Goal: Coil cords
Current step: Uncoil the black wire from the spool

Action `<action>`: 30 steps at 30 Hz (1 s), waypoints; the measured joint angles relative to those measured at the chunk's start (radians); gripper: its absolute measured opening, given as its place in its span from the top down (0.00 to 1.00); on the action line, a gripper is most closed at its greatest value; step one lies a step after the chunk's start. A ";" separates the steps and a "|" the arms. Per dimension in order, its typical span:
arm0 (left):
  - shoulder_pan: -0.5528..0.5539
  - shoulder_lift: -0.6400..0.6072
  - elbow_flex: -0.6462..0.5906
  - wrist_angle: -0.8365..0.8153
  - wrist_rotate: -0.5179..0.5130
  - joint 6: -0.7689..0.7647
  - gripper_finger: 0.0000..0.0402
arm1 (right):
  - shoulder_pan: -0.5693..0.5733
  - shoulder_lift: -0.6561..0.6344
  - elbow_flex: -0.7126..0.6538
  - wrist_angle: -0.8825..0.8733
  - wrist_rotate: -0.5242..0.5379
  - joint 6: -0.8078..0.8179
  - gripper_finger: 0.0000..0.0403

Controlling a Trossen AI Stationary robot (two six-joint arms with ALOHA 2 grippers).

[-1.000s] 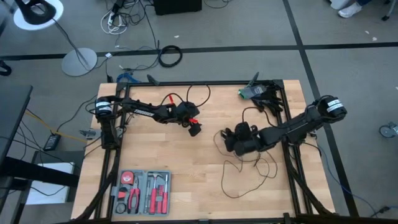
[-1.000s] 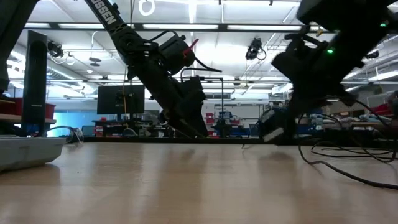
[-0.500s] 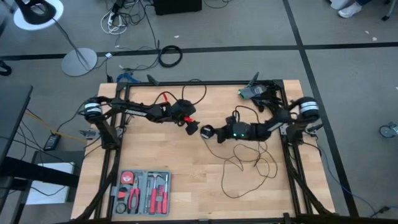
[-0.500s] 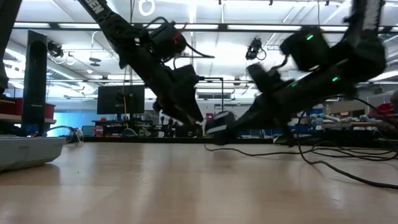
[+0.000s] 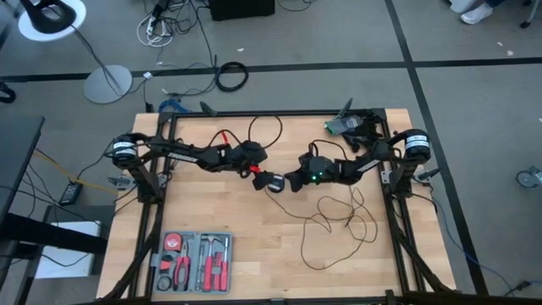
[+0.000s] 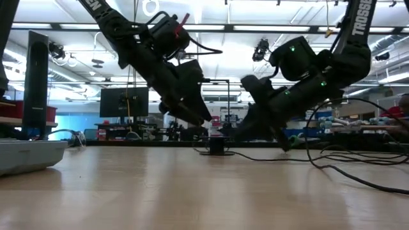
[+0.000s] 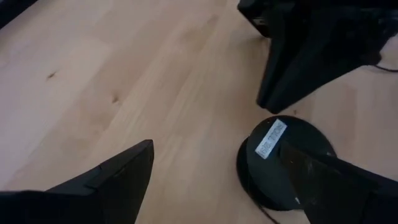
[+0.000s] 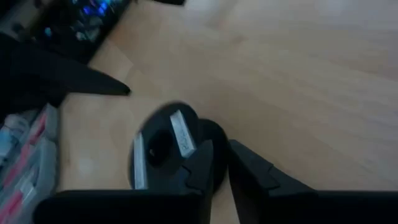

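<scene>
There, near the middle of the wooden table [image 5: 212, 212], the small round black puck [image 5: 274, 181] sat flat on the surface, a white label on its top face. The two grippers met over it from opposite sides. The left gripper [image 5: 260, 174] reached in with its fingers spread wide; in its wrist view one finger [image 7: 106, 180] stood clear of the puck [image 7: 283, 162] and the other [image 7: 336, 177] lay over its edge. The right gripper [image 5: 290, 181] was just beside the puck on the other side, its jaws drawn narrow with only a slim gap between the fingers [image 8: 202, 165]; whether they touched the puck [image 8: 165, 149] I could not tell. From the puck the thin black cord [image 5: 339, 222] trailed across the table's right half in loose, uneven loops. A tool case [image 5: 193, 261] with red-handled tools lay at the table's near left corner, well apart.
</scene>
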 joint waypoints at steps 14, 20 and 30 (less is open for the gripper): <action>-0.015 0.007 0.000 0.002 0.011 0.006 0.11 | 0.043 -0.213 -0.109 -0.075 0.037 -0.181 0.78; -0.024 0.029 0.002 0.023 0.038 0.030 0.11 | 0.228 -0.245 -0.078 -0.155 0.252 -0.346 0.80; -0.027 0.098 0.015 0.087 0.060 0.053 0.11 | 0.362 -0.210 0.094 -0.429 0.375 -0.488 0.85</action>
